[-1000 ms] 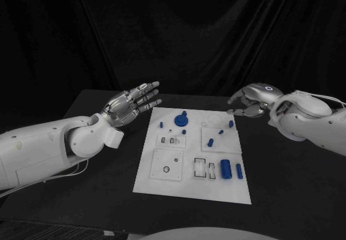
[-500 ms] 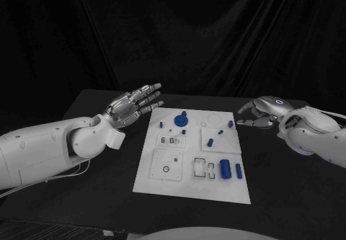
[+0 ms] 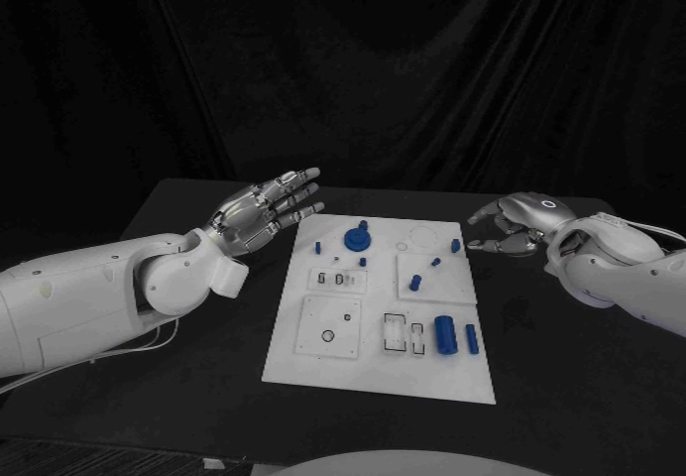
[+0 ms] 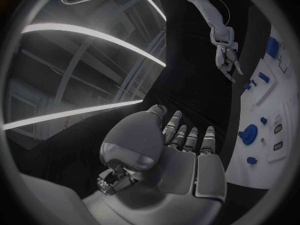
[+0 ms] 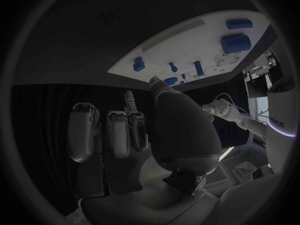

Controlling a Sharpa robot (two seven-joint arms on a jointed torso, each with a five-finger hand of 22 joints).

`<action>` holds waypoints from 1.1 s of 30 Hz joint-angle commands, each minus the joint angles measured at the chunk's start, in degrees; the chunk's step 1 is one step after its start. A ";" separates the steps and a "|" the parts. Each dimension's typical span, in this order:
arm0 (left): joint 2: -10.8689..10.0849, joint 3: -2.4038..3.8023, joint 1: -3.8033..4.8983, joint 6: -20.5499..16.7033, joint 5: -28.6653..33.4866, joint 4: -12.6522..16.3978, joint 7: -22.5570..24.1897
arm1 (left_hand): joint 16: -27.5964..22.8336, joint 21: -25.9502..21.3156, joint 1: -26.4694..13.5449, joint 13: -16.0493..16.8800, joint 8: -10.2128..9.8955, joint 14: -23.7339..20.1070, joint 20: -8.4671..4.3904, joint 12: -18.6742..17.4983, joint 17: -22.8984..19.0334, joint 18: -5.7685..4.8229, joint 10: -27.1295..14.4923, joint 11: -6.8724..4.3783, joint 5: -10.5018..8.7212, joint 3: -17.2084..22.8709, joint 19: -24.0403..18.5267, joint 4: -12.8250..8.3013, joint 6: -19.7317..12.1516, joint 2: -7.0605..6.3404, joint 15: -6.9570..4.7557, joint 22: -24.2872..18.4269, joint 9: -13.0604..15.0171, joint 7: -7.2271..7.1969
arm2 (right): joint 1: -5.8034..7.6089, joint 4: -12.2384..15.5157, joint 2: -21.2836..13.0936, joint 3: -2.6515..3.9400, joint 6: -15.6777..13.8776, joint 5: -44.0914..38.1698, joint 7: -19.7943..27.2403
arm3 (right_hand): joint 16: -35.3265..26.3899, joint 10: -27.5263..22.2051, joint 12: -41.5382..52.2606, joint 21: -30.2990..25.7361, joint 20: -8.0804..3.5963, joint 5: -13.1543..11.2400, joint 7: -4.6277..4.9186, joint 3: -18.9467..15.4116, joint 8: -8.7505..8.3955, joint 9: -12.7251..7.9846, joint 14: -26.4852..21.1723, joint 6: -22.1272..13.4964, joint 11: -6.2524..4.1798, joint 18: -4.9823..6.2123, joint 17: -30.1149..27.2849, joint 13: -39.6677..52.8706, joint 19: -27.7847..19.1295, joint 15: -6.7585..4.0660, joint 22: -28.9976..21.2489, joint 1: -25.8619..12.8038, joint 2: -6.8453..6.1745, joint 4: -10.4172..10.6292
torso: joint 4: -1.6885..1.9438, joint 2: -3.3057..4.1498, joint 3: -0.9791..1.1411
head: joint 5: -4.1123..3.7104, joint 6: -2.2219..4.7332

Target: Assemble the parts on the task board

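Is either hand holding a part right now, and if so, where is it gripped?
Nothing is held. The left hand is open beside the task board, fingers spread. The right hand hangs off the board's far right corner, fingers curled on nothing.

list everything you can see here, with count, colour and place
table: one, black, under everything
task board: one, white, middle of the table
parts: several, blue, on the board; a round one at the far end, two long ones at the near right
curtain: black, behind the table
left hand: one, silver, raised off the board's far left corner, fingers apart, holding nothing
right hand: one, silver, off the board's far right corner, fingers curled
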 commanded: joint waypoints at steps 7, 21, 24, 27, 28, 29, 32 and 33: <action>-0.11 0.06 -0.14 0.66 -0.04 0.11 0.72 | -0.37 -0.65 0.42 0.50 0.97 -0.02 0.67 1.46 -0.31 0.19 -0.25 0.81 0.61 2.50 0.34 -0.35 0.41 -0.30 0.76 -0.34 0.98 0.14 | -0.78 -2.75 2.22 0.03 2.16 -0.01 -1.25 | 1.14 6.65 0.95 0.20 -0.57 2.82 0.03 0.69 -0.71 0.84 5.91 -0.64 -0.18 -1.77 15.40 15.12 1.95 -0.58 13.04 1.98 0.93 0.40 | 0.00 -0.05 -0.06 | -0.10 -0.20; -0.11 0.06 -0.21 0.98 -0.04 0.08 0.54 | -0.37 -0.65 0.42 0.50 0.97 -0.02 0.67 1.46 -0.31 0.19 -0.25 0.81 0.61 2.50 0.34 -0.35 0.41 -0.30 0.76 -0.34 0.98 0.14 | -1.65 -5.91 4.77 0.04 4.25 0.29 -1.18 | 1.14 6.65 0.95 -0.02 -0.46 5.61 0.36 1.14 0.02 1.37 5.91 0.41 0.10 -1.74 15.40 15.12 1.86 -0.42 12.98 2.84 1.62 0.32 | 0.08 -0.03 -0.08 | 0.00 -0.41; -0.09 0.06 -0.21 1.02 -0.04 0.07 0.51 | -0.37 -0.65 0.42 0.50 0.97 -0.02 0.67 1.46 -0.31 0.19 -0.25 0.81 0.61 2.50 0.34 -0.35 0.41 -0.30 0.76 -0.34 0.98 0.14 | -1.69 -6.23 5.01 0.04 4.43 0.46 -1.09 | 1.14 6.65 0.95 0.01 -0.45 5.99 0.37 1.19 0.12 1.45 5.91 0.55 0.12 -1.75 15.40 15.12 1.88 -0.42 13.00 2.94 1.67 0.29 | 0.20 -0.01 -0.07 | -0.10 -0.39; -0.10 0.06 -0.22 1.06 -0.04 0.07 0.50 | -0.36 -0.65 0.43 0.49 0.98 -0.01 0.70 1.46 -0.30 0.18 -0.24 0.85 0.64 2.65 0.34 -0.45 0.36 -0.26 0.84 -0.35 0.97 0.18 | -1.74 -6.41 5.18 0.04 4.47 0.54 -1.01 | 1.14 6.65 0.95 -0.02 -0.44 6.16 0.41 1.21 0.28 1.55 5.91 0.80 0.14 -1.74 15.40 15.12 1.87 -0.40 12.99 2.99 1.70 0.29 | 0.16 -0.01 -0.06 | -0.07 -0.43; -0.10 0.06 -0.22 1.06 -0.04 0.07 0.50 | -0.36 -0.65 0.43 0.49 0.98 -0.01 0.70 1.46 -0.30 0.18 -0.24 0.85 0.64 2.65 0.34 -0.45 0.36 -0.26 0.84 -0.35 0.97 0.18 | -1.75 -6.46 5.23 0.04 4.47 0.55 -0.98 | 1.14 6.65 0.95 -0.01 -0.44 6.16 0.41 1.21 0.29 1.56 5.91 0.82 0.14 -1.74 15.40 15.12 1.88 -0.40 12.99 2.99 1.70 0.29 | 0.11 -0.03 -0.05 | -0.04 -0.44; -0.10 0.06 -0.22 1.07 -0.04 0.06 0.49 | -0.36 -0.65 0.43 0.49 0.98 -0.01 0.70 1.46 -0.30 0.18 -0.24 0.85 0.64 2.65 0.34 -0.45 0.36 -0.26 0.84 -0.35 0.97 0.18 | -1.77 -6.55 5.31 0.04 4.48 0.57 -0.95 | 1.14 6.65 0.95 0.01 -0.43 6.20 0.42 1.22 0.36 1.60 5.91 0.91 0.15 -1.75 15.40 15.12 1.89 -0.39 13.00 3.00 1.72 0.29 | 0.10 -0.02 -0.05 | -0.04 -0.42; -0.08 0.06 -0.23 1.12 -0.04 0.05 0.47 | -0.36 -0.65 0.43 0.49 0.98 -0.01 0.70 1.46 -0.30 0.18 -0.24 0.85 0.64 2.65 0.34 -0.45 0.36 -0.26 0.84 -0.35 0.97 0.18 | -1.83 -6.82 5.54 0.04 4.57 0.60 -0.83 | 1.14 6.65 0.95 -0.05 -0.41 6.67 0.45 1.32 0.55 1.73 5.91 1.17 0.18 -1.74 15.40 15.12 1.87 -0.37 12.98 3.17 1.84 0.23 | 0.15 -0.03 -0.05 | 0.04 -0.46; -0.08 0.06 -0.23 1.14 -0.04 0.05 0.46 | -0.36 -0.65 0.43 0.49 0.98 -0.01 0.70 1.46 -0.30 0.18 -0.24 0.85 0.64 2.65 0.34 -0.45 0.36 -0.26 0.84 -0.35 0.97 0.18 | -1.84 -6.91 5.61 0.04 4.61 0.62 -0.79 | 1.14 6.65 0.95 -0.04 -0.40 6.80 0.46 1.33 0.57 1.75 5.91 1.19 0.19 -1.74 15.40 15.12 1.87 -0.36 12.99 3.19 1.85 0.23 | 0.17 -0.04 -0.04 | 0.01 -0.48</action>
